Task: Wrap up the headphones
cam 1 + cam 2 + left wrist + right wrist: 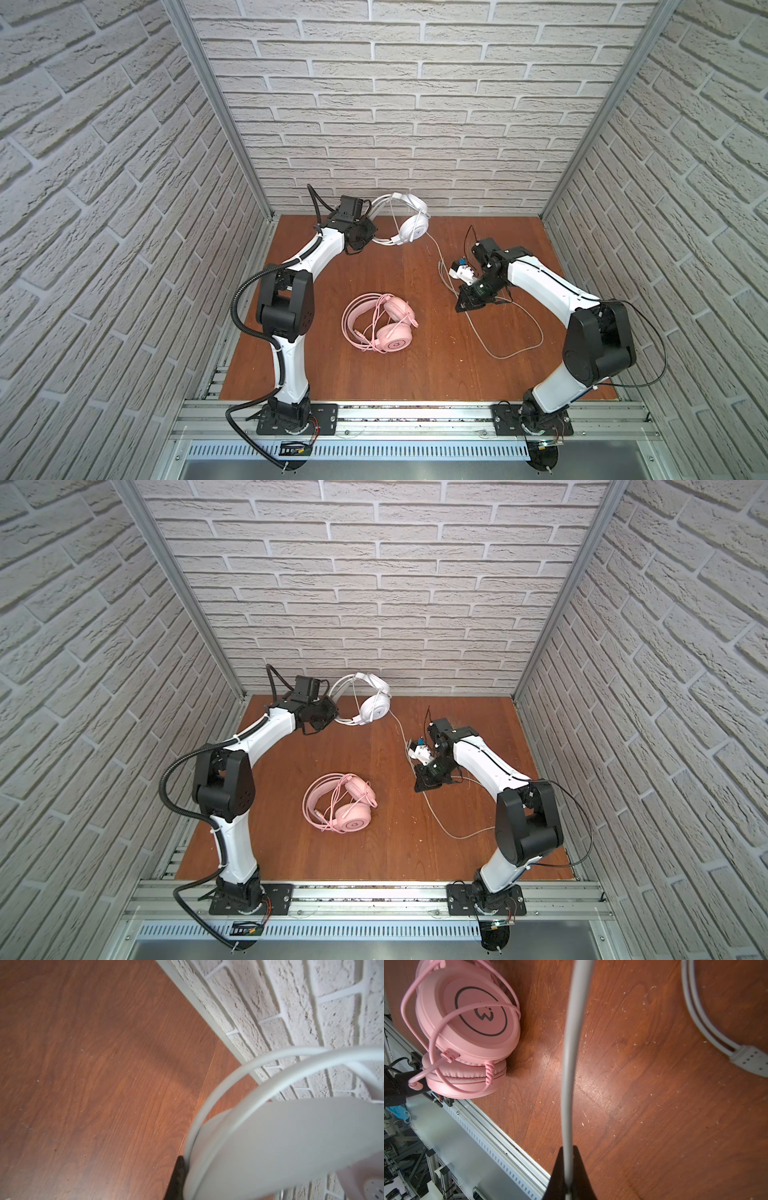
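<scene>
The white headphones [413,226] [376,707] hang above the table's back edge. My left gripper [368,237] [330,717] is shut on their headband [270,1147]; in the left wrist view only one black finger [178,1178] shows beside the band. Their grey cord [438,257] [569,1064] runs right to my right gripper [460,306] [417,787] [568,1153], which is shut on it. Past the gripper the cord loops slack [519,351] on the wood. The pink headphones [386,326] [347,804] [467,1022] lie mid-table with their pink cord wound around them.
The wooden table [374,374] ends at a brick back wall [395,166] close behind the white headset, and at a metal rail [415,415] in front. A grey cord splitter [749,1059] lies on the wood near my right gripper.
</scene>
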Motion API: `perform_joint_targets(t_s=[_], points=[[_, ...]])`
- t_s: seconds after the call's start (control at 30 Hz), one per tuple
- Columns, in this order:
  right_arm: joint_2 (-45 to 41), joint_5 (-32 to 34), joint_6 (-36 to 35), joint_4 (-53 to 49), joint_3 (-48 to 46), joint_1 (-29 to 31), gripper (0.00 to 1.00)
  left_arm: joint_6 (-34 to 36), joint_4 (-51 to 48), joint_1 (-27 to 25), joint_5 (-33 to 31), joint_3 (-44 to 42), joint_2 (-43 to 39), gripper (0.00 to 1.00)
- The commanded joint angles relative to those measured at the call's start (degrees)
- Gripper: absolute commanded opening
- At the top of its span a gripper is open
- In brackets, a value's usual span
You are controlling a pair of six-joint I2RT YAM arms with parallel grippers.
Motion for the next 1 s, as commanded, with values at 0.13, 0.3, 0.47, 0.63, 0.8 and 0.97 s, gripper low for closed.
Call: perform_joint_targets(t_s=[0.13,0.3,0.47,0.63,0.8,0.97], points=[[-0.44,2.89,-1.91,0.49,0.56,6.63,0.05,-2.70,5.93,-0.79,-8.16,0.53,-3.10,0.00],[0.56,4.24,-3.21,-1.27,1.42,9.65,0.05,-4.62,6.28,-0.88,-11.32,-0.56,-3.27,0.00],[3.25,6.31,-2.66,-2.69,3.49,10.73,0.05,-6.26,8.18,-0.96,-9.65,-0.29,-2.31,0.00],[8.05,7.27,0.14,-3.11,7.18,10.73,0.05,-8.26,9.92,-0.85,-5.08,-0.01,-1.68,0.00],[9.07,6.39,-0.27,-3.07,9.02,11.40,0.05,-9.98,11.62,-0.37,-4.27,-1.39,-2.18,0.00],[8.93,6.06,-3.76,-5.50,10.42,12.97,0.05,-10.00,11.37,-0.43,-4.73,-0.43,-1.01,0.00]])
